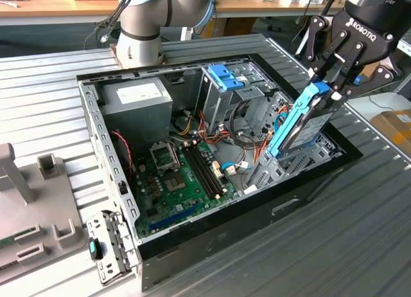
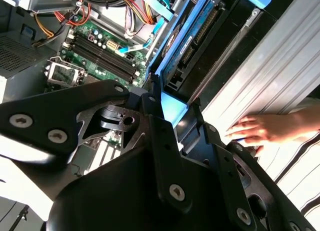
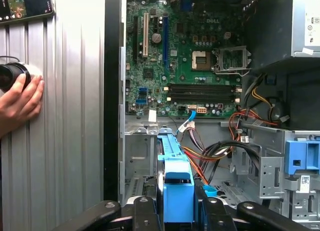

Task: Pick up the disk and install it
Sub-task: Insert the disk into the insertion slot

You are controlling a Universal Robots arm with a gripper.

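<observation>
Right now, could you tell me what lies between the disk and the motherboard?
In the exterior view, loose orange, black and blue cables lie between the disk and the motherboard.

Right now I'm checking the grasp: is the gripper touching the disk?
Touching. In the exterior view the gripper clamps the blue upper end of the disk.

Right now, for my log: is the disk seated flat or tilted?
Tilted: the disk leans steeply, upper end in the gripper, lower end inside the case.
</observation>
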